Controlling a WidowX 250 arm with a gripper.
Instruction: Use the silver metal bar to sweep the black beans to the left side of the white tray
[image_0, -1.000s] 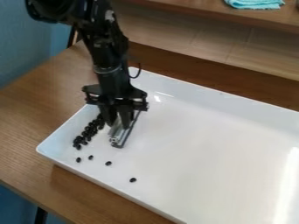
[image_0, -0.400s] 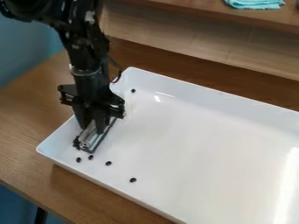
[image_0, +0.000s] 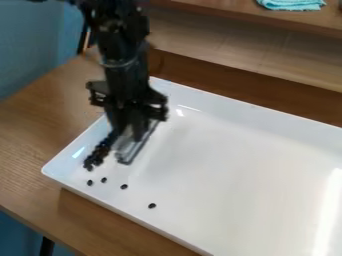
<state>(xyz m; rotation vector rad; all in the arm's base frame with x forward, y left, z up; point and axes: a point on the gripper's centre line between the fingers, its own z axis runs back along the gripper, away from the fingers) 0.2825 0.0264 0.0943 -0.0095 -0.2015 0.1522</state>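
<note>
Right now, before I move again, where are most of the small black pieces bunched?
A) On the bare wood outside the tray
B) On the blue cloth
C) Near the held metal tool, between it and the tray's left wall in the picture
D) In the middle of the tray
C: the dark cluster lies in the tray, just picture-left of the metal tool in the gripper.

Motion blur, glare streak right.
</note>
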